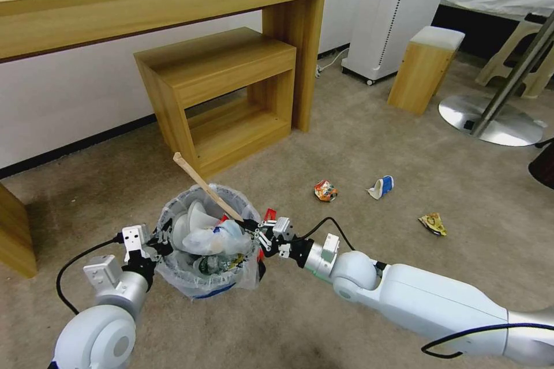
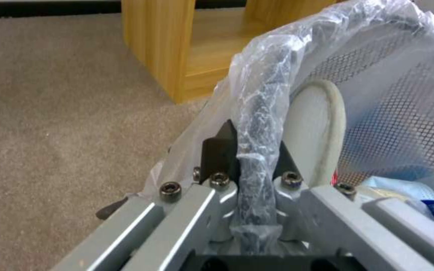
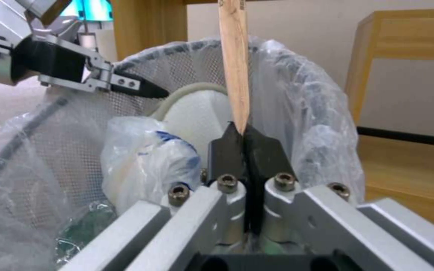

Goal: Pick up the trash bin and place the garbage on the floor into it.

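The left gripper [image 1: 163, 240] had its dark jaws clenched on the bag-wrapped wire rim of the bin [image 1: 173, 277], a round mesh basket lined with crinkly clear plastic. Across the bin, the right gripper [image 1: 249, 225] pinched the lower end of a flat wooden stick [image 1: 205, 185] that slanted up over the rim. Inside lay a white slipper [image 1: 199, 220] and crumpled plastic. Farther off on the beige short-pile floor [image 1: 358, 144] sat a red wrapper [image 1: 325, 190], a crushed blue-white cup [image 1: 381, 187] and a yellow packet [image 1: 433, 223].
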{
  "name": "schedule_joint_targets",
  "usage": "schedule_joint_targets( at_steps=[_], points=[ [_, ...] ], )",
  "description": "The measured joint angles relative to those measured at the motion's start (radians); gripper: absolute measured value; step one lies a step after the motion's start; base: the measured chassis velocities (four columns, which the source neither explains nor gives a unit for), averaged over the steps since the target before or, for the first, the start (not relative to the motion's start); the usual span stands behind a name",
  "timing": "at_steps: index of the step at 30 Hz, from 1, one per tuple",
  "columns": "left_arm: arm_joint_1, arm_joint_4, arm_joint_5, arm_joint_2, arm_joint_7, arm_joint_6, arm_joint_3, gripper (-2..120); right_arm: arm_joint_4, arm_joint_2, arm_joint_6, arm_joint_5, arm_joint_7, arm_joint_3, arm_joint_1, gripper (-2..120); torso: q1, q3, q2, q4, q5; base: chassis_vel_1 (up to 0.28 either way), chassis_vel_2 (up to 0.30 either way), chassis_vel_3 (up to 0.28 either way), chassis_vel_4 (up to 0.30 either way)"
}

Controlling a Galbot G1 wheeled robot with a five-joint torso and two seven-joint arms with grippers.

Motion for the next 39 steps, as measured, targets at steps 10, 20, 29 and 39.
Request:
schedule_joint_targets(
  at_steps=[10, 20, 29, 39],
  points=[
    [-0.008, 0.003, -0.009, 0.002, -0.004, 0.001, 0.000, 2, 0.001, -0.006, -0.003, -0.005, 0.010, 0.005, -0.014, 33, 0.000, 0.000, 0.000, 0.0000, 0.0000, 0.000, 0.000, 0.000, 0.000],
    [-0.018, 0.016, -0.018, 0.004, -0.005, 0.001, 0.003, 2, -0.004, -0.007, -0.013, -0.005, 0.026, 0.010, -0.015, 70, 0.000, 0.000, 0.000, 0.0000, 0.0001, 0.000, 0.000, 0.000, 0.000],
    [-0.020, 0.020, -0.023, 0.005, -0.005, 0.001, 0.018, 2, -0.015, -0.015, -0.029, -0.006, 0.050, 0.034, -0.019, 84, 0.000, 0.000, 0.000, 0.0000, 0.0001, 0.000, 0.000, 0.000, 0.000],
    [-0.024, 0.028, -0.018, 0.002, -0.005, 0.000, 0.030, 2, -0.005, -0.013, -0.028, -0.006, 0.052, 0.040, -0.027, 80, 0.000, 0.000, 0.000, -0.0001, 0.0000, 0.000, 0.000, 0.000, 0.000]
  ],
)
